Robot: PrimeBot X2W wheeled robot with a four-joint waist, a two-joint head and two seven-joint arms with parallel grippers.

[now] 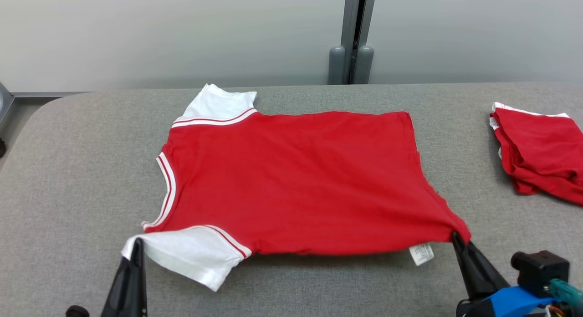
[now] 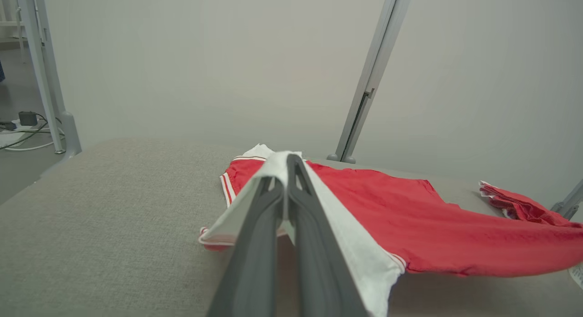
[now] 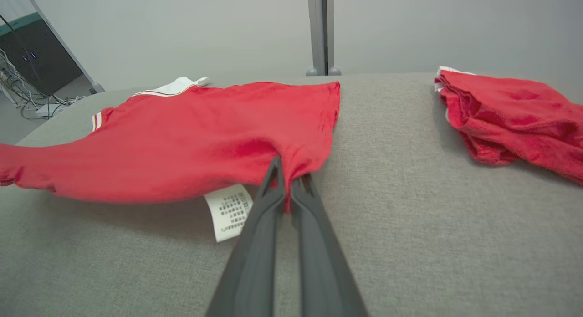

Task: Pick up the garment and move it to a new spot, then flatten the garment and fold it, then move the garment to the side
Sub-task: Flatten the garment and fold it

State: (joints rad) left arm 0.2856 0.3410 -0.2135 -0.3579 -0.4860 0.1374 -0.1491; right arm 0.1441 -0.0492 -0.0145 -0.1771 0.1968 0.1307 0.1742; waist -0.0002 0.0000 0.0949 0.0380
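a: head view?
b: red shirt (image 1: 296, 180) is lying spread on grey table (image 1: 77, 180). left gripper (image 1: 136, 245) is pinching its near white sleeve (image 1: 191, 253), right gripper (image 1: 455, 238) is pinching the near hem corner.
a: left wrist?
b: jaws are clamping sleeve cloth, holding it raised.
a: right wrist?
b: jaws are gripping red hem beside care label (image 3: 230, 211). folded red pile (image 3: 514, 116) is sitting well apart.

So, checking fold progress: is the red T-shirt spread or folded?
Spread: the red T-shirt lies full-width, both white sleeves out, nothing doubled over.
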